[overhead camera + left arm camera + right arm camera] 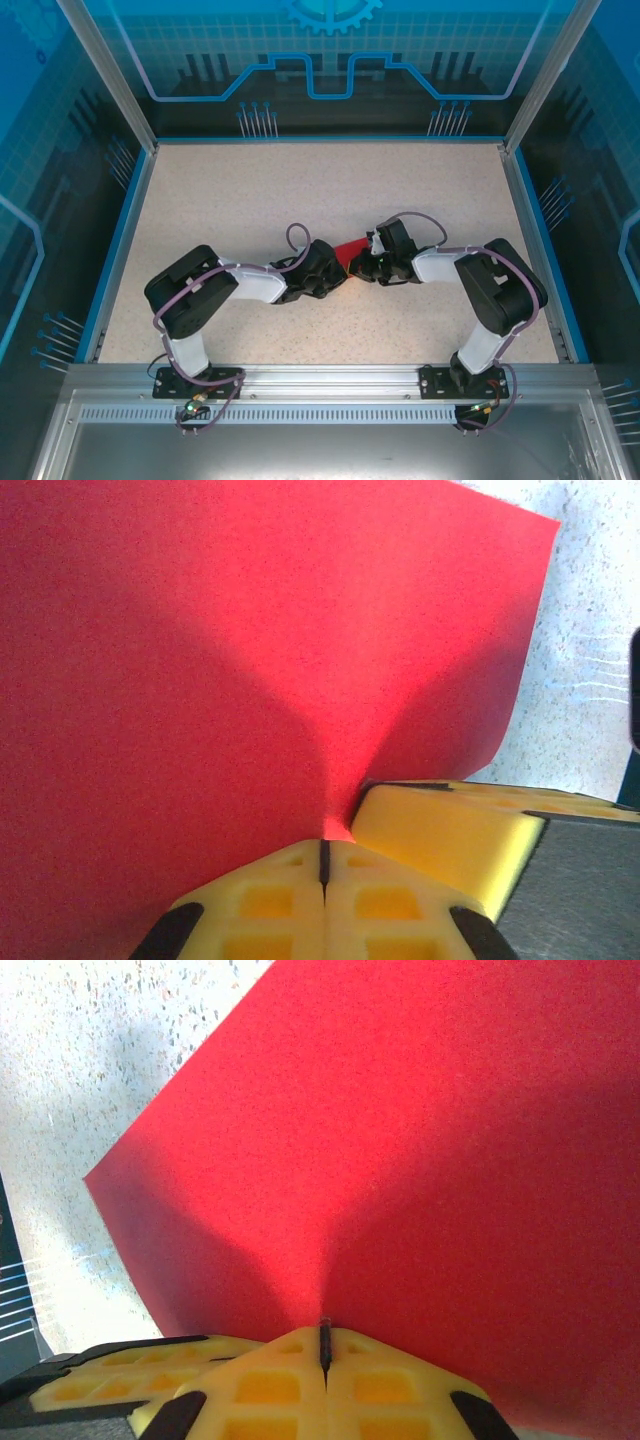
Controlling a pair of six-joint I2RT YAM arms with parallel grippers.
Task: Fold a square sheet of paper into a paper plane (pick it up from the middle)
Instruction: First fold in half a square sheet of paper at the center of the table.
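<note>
From where I stand, the two arms meet close to the middle of the speckled table (300, 190). The left arm (190, 295) rises from its base at about 7 o'clock and the right arm (495, 290) from about 5 o'clock. Both bend inward until their wrists nearly touch.

Between them is the square sheet of paper (350, 254), bright red and plain. From above it shows as a small red wedge at the table's centre. The left gripper (326, 270) sits at its 9 o'clock side and the right gripper (372, 262) at its 3 o'clock side.

On the left wrist camera, the left gripper (324, 845) has its yellow jaws pressed together with the paper (200, 680) pinched in the seam. The sheet fans up from there toward 12 and 10 o'clock, buckling softly above the pinch, with a free corner at about 1 o'clock over the table (590, 630). A yellow finger (440, 830) of the other gripper lies just beside the pinch at 3 o'clock.

On the right wrist camera, the right gripper (323, 1332) is likewise clamped on the paper (450, 1160). The sheet spreads toward 12 and 2 o'clock, with one corner pointing to 9 o'clock above the table (100, 1040). The left gripper's finger (130, 1385) is at 8 o'clock.

I cannot tell whether the sheet touches the table.
</note>
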